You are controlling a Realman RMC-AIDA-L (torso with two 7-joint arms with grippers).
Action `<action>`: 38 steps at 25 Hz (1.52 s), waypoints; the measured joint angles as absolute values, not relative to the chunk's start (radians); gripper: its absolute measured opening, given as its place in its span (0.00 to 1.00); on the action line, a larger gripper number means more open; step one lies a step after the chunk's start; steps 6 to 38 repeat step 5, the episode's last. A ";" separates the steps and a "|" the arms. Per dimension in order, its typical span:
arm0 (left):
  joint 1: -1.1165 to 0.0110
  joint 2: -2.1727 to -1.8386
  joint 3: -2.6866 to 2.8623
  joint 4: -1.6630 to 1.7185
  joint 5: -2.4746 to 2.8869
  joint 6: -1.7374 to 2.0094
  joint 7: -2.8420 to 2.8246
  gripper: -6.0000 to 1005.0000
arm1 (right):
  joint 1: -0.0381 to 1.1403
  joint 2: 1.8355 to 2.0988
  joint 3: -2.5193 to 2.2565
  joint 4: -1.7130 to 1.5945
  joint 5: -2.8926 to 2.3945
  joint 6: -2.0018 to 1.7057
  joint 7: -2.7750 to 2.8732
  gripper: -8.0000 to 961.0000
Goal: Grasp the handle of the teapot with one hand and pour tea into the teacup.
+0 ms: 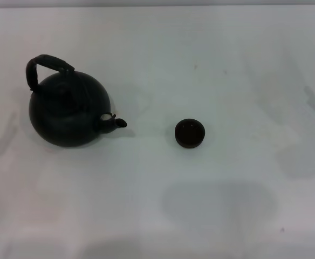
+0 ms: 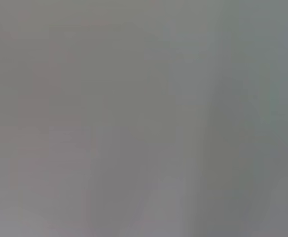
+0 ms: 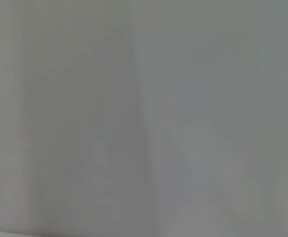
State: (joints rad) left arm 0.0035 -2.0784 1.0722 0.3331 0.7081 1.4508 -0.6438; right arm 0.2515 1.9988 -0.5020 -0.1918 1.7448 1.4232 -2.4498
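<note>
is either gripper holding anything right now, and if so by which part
Nothing is held. The teapot stands on the table with its handle free, the teacup sits apart, and neither gripper is in view.

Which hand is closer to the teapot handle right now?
Probably left, but neither hand is in view. The handle sits on the robot's left side, left of the teacup.

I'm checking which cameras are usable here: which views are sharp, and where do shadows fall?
Head view: fairly sharp on the teapot and teacup; soft grey shadows on the white table, one broad patch near the front edge. Left wrist view and right wrist view: only featureless grey blur, nothing recognisable.
</note>
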 joint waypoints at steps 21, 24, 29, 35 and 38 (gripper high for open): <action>-0.026 -2.079 1.072 0.226 0.546 1.493 -0.574 0.73 | 0.258 2.000 -0.488 -0.126 1.785 1.439 -2.589 0.90; -0.026 -2.079 1.072 0.226 0.546 1.493 -0.574 0.73 | 0.258 2.000 -0.488 -0.126 1.785 1.439 -2.589 0.90; -0.026 -2.079 1.072 0.226 0.546 1.493 -0.574 0.73 | 0.258 2.000 -0.488 -0.126 1.785 1.439 -2.589 0.90; -0.026 -2.079 1.072 0.226 0.546 1.493 -0.574 0.73 | 0.258 2.000 -0.488 -0.126 1.785 1.439 -2.589 0.90; -0.026 -2.079 1.072 0.226 0.546 1.493 -0.574 0.73 | 0.258 2.000 -0.488 -0.126 1.785 1.439 -2.589 0.90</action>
